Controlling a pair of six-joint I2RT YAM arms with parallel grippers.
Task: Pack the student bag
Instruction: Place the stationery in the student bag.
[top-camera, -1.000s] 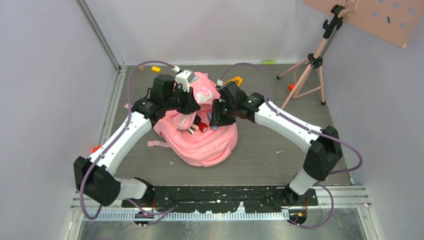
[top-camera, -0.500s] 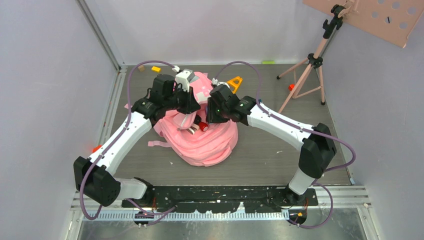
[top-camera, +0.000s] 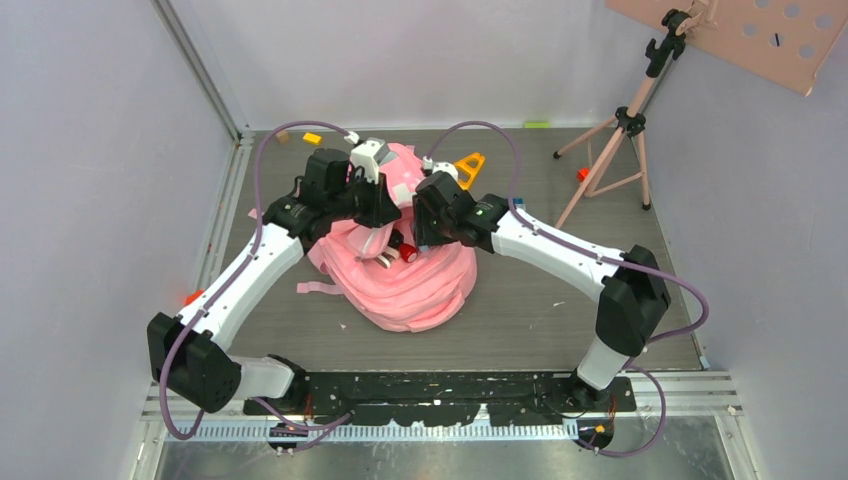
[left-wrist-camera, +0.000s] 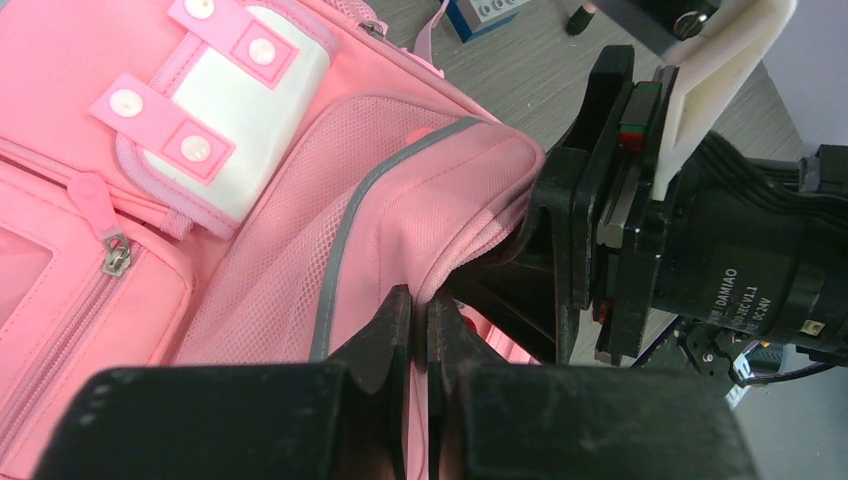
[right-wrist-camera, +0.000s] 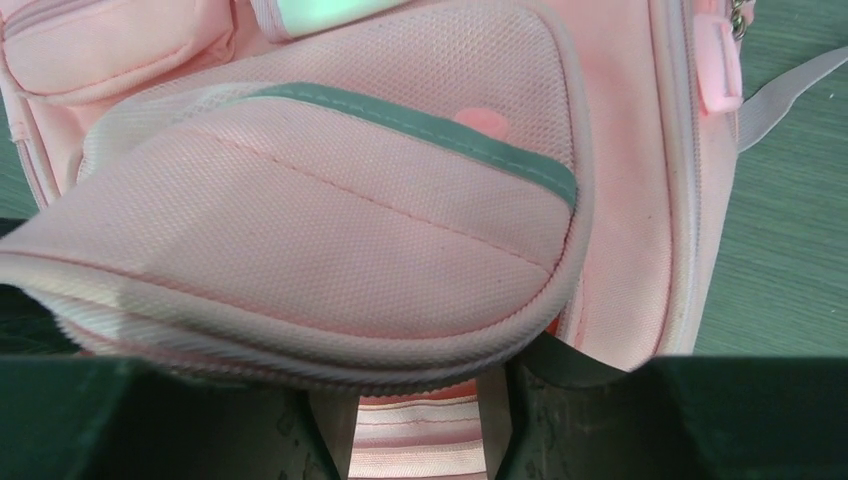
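The pink student bag (top-camera: 412, 285) lies in the middle of the table. My left gripper (top-camera: 388, 222) is shut on the edge of its top flap and holds it lifted; in the left wrist view the closed jaws (left-wrist-camera: 420, 312) pinch the pink fabric rim beside the grey-green strip (left-wrist-camera: 345, 255). My right gripper (top-camera: 425, 238) is at the bag's opening, facing the left one. In the right wrist view its fingers (right-wrist-camera: 325, 435) stand apart under the raised flap (right-wrist-camera: 320, 240), with pink lining between them. A small red thing (top-camera: 406, 253) shows at the opening.
An orange triangular piece (top-camera: 468, 163) lies behind the bag. A yellow block (top-camera: 312, 138) and a green piece (top-camera: 537, 124) lie at the far edge. A pink tripod (top-camera: 618, 145) stands at the back right. A blue block (left-wrist-camera: 480, 12) lies beside the bag.
My right gripper has moved a little toward the back of the table. The left arm and the lifted flap have stayed put.
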